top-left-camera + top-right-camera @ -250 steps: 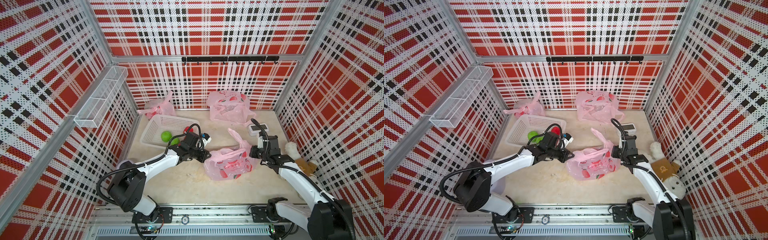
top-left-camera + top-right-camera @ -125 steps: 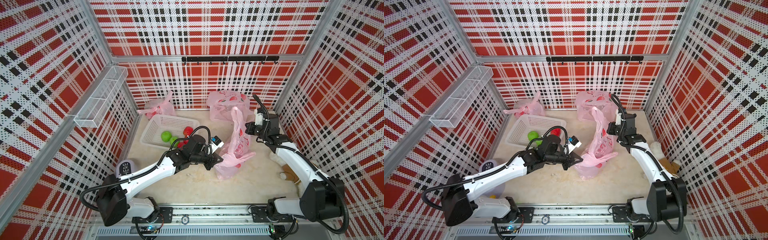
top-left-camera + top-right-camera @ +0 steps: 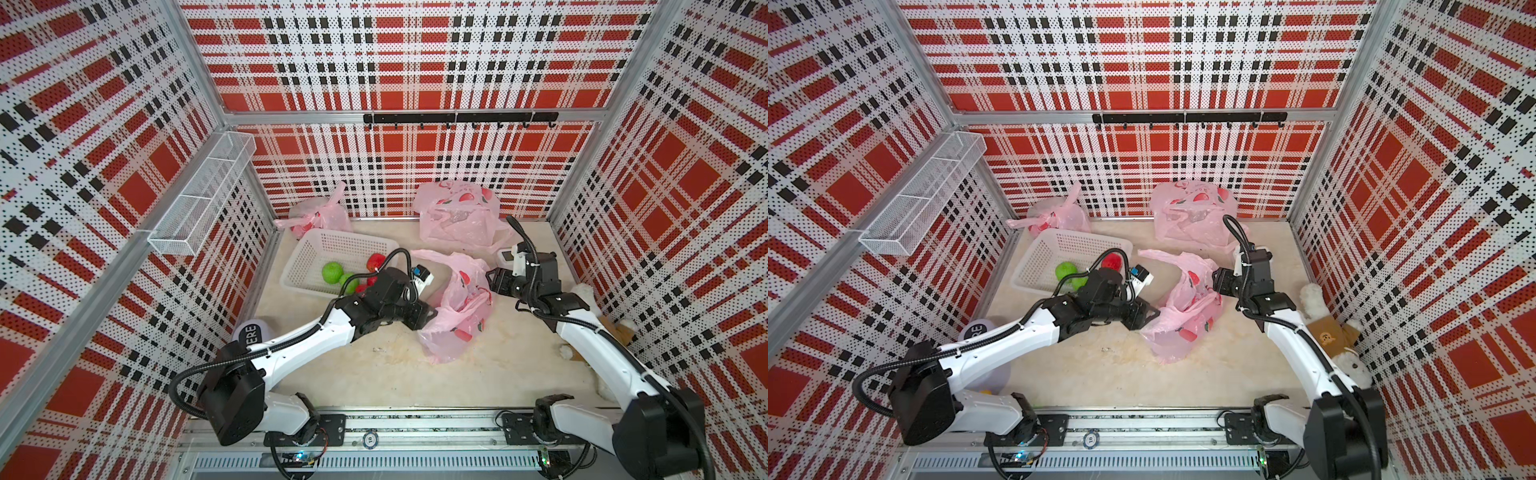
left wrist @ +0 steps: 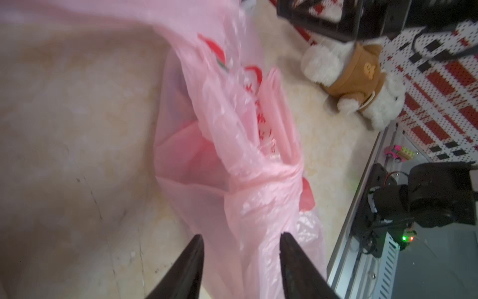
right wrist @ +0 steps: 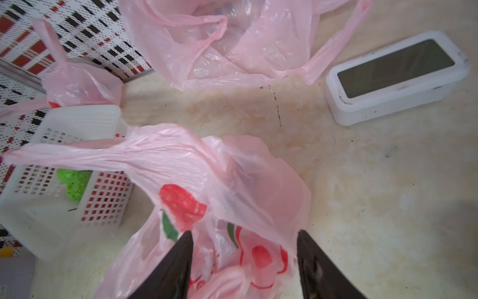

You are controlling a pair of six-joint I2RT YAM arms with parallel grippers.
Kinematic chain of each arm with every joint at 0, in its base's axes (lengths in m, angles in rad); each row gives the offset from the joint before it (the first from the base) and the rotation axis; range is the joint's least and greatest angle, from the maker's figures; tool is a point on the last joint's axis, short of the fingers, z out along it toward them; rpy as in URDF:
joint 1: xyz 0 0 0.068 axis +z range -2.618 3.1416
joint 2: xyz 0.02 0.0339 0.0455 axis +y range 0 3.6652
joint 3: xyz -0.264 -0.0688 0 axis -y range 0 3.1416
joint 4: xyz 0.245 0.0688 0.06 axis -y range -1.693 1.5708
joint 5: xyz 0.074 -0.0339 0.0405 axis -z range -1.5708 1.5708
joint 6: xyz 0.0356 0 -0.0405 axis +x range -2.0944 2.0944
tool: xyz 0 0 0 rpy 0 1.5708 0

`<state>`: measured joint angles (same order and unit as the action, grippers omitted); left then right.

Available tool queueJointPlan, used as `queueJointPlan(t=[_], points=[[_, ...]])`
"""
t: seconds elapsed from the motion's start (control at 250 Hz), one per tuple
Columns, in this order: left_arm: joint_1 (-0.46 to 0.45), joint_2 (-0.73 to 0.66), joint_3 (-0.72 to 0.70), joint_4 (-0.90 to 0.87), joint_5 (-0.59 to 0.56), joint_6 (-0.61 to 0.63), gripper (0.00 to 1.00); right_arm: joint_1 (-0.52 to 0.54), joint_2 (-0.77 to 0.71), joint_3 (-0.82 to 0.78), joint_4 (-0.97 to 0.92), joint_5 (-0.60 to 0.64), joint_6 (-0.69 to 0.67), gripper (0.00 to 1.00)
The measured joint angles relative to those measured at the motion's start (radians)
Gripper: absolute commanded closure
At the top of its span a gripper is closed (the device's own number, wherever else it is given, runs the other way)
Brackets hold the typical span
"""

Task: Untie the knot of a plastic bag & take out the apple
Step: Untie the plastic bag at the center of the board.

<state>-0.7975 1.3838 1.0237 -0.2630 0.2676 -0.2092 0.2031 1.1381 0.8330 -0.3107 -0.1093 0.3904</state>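
On beige table [image 3: 353, 374], with left pincer [image 4: 241, 235] and right pincer [image 5: 245, 231] spread, pinch pink bag [image 3: 457, 324] beside knot [image 4: 266, 178] just ahead, pull gently.

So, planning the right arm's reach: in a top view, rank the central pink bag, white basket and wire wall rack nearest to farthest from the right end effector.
1. central pink bag, directly at the right end effector.
2. white basket, beyond the bag, toward the left wall.
3. wire wall rack, mounted up on the left wall.

"ERE" on the pale round object [image 3: 250, 332] at lower left in a top view; pink bag [image 4: 261, 121] print unreadable
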Motion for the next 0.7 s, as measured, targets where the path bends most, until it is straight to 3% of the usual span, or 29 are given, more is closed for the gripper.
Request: queueJointPlan(t=[0.132, 0.296, 0.516, 0.616, 0.7], points=[[-0.021, 0.034, 0.129, 0.01, -0.034, 0.034, 0.49, 0.076, -0.1, -0.037, 0.001, 0.031, 0.023, 0.35], [-0.074, 0.143, 0.204, 0.023, -0.07, 0.045, 0.49, 0.161, -0.092, -0.102, 0.011, 0.034, 0.082, 0.35], [-0.12, 0.272, 0.168, -0.047, -0.178, 0.046, 0.5, 0.281, -0.064, -0.165, 0.022, 0.058, 0.137, 0.34], [-0.137, 0.27, 0.103, -0.063, -0.2, 0.039, 0.52, 0.301, -0.064, -0.177, 0.034, 0.058, 0.161, 0.19], [-0.167, 0.265, 0.038, -0.05, -0.201, 0.026, 0.52, 0.306, -0.053, -0.177, 0.056, 0.05, 0.165, 0.15]])
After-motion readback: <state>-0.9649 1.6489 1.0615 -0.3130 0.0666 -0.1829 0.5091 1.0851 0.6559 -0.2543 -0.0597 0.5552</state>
